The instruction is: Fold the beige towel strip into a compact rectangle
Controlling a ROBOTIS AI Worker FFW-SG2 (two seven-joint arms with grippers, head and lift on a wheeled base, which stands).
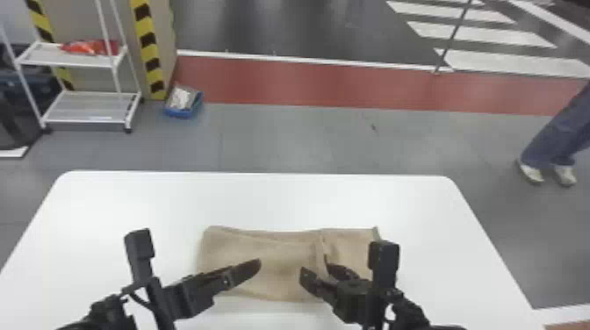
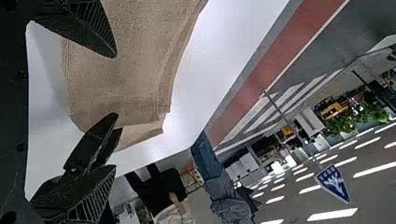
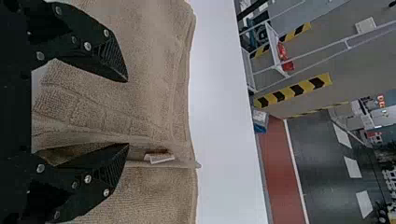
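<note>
Head view: beige towel strip [image 1: 272, 267], partly folded, on white desk [image 1: 145, 197].
Soft layers overlap, edges uneven; left pincer [image 1: 254, 266] and right pincer [image 1: 316, 268] spread.

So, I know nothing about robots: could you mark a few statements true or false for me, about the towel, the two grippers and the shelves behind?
1. The beige towel lies on a white table. True.
2. The right gripper has its fingers pressed together. False: they stand apart.
3. A small pale label shows at the towel. True.
4. The left gripper has its fingers spread. True.
5. The white rack's upper shelf holds a green bottle. False: it holds something red.
6. The blue container sits on the table. False: it is on the floor.
</note>
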